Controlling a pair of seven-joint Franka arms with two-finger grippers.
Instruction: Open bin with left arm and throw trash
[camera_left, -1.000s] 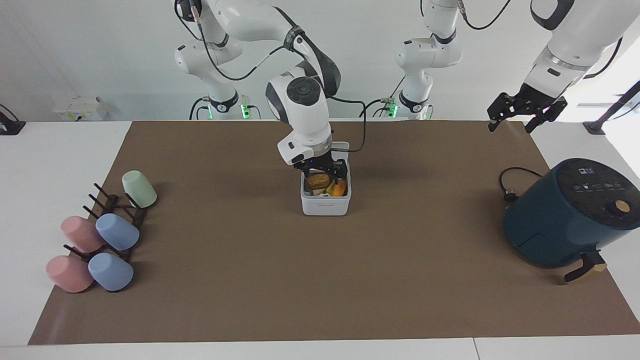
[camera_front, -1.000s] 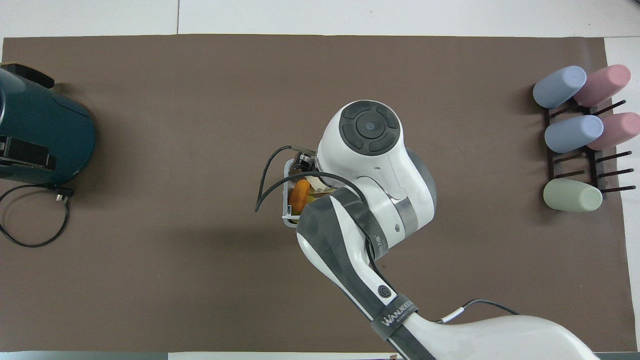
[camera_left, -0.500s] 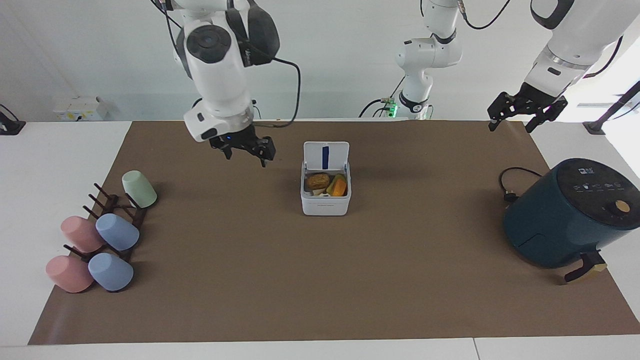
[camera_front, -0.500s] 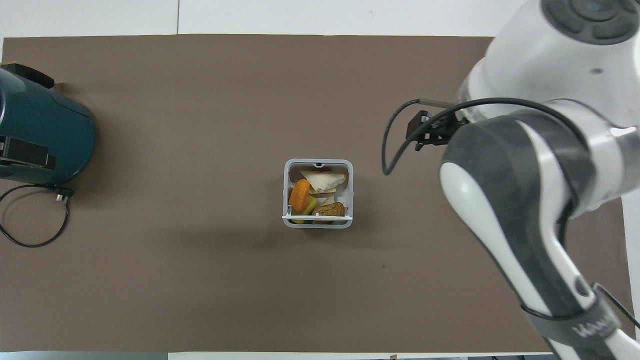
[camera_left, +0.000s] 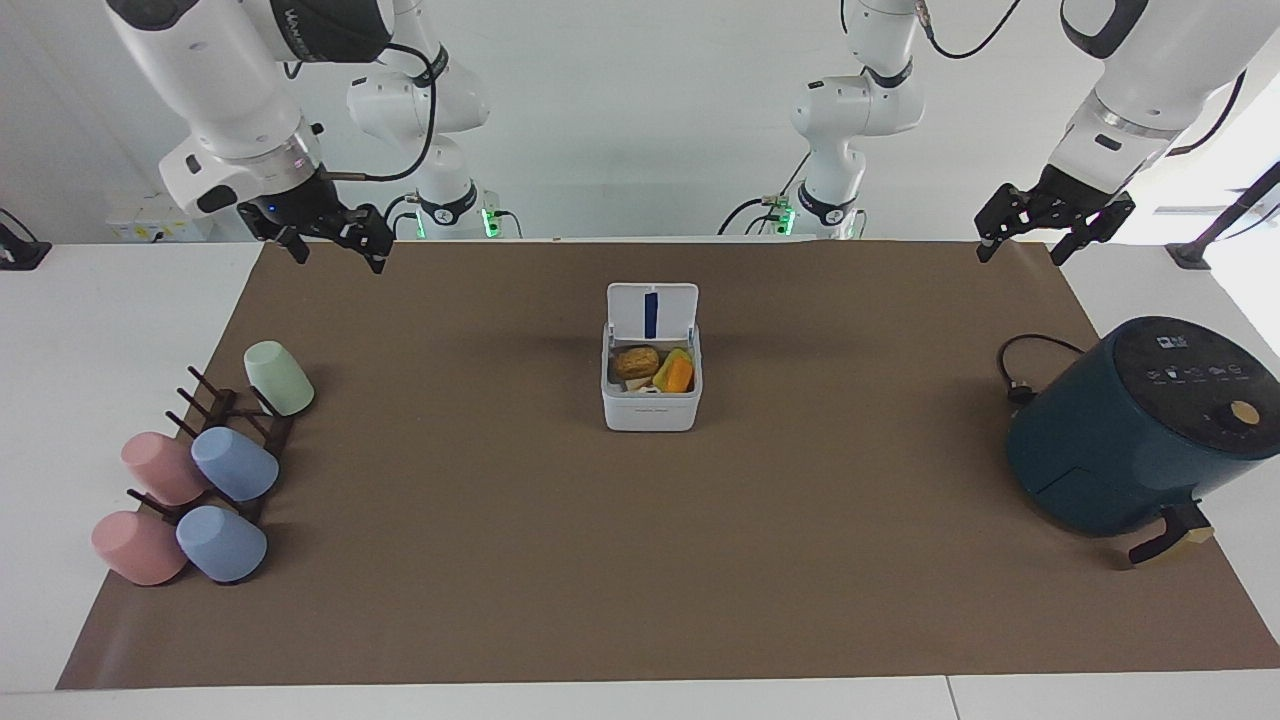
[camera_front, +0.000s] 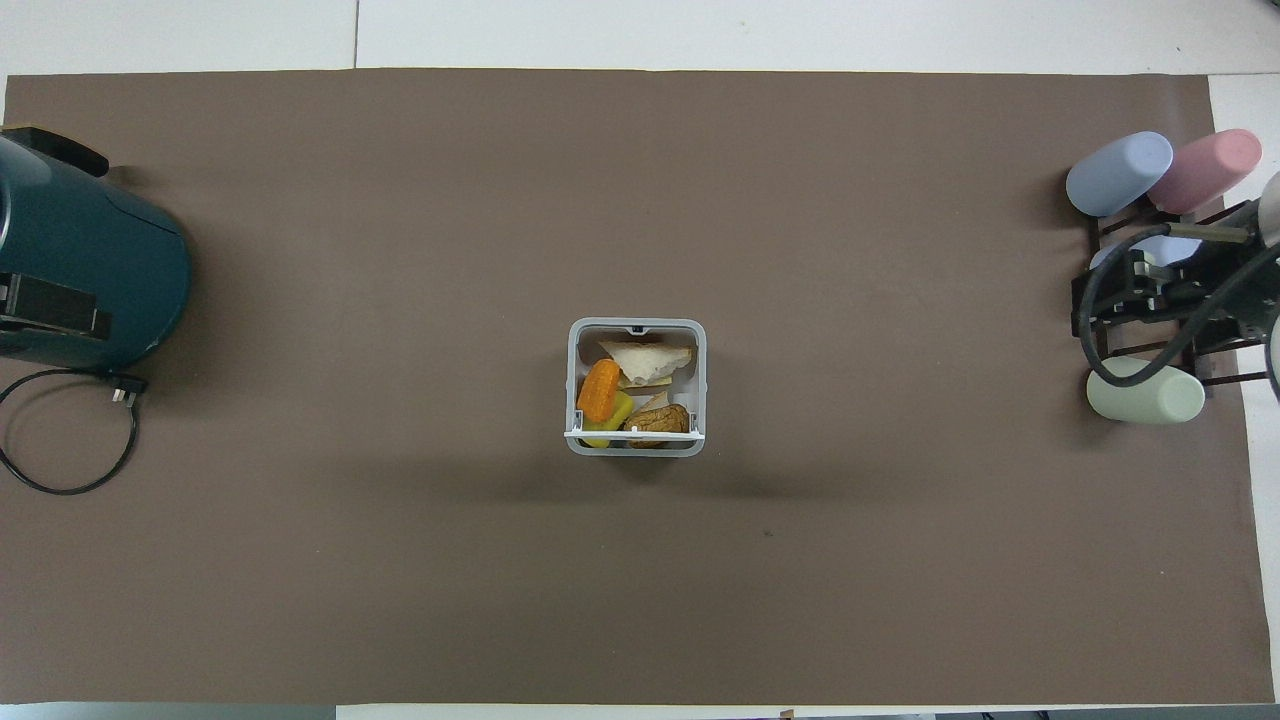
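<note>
Reading the overhead view as a clock with the small white square plastic bin (camera_left: 650, 412) at its centre, the big dark teal air fryer (camera_left: 1130, 430) sits at 9 o'clock with its black cable (camera_left: 1018, 372) looped beside it. The dark wooden peg rack (camera_left: 215, 405) sits at 3 o'clock. Nothing stands between them and the bin.

I count 5 pastel plastic cups on the rack: 2 pink (camera_left: 160, 468), 2 blue (camera_left: 235, 465) and 1 green (camera_left: 280, 378).

The bin's hinged lid (camera_left: 652, 310) stands upright, blue stripe showing. Inside lie 4 scraps: an orange lump (camera_left: 680, 376), a golden-brown bread-like lump (camera_left: 636, 362), a yellow-green piece (camera_front: 612, 412) and a pale bread wedge (camera_front: 648, 360).

The left end effector (camera_left: 1022, 255) hangs with fingers apart over the brown mat (camera_left: 640, 560) at its 9 o'clock side. The right end effector (camera_left: 338, 255), also spread and holding nothing, hangs over the 3 o'clock side.

The mat covers a white counter (camera_left: 60, 330), with a white wall above.
</note>
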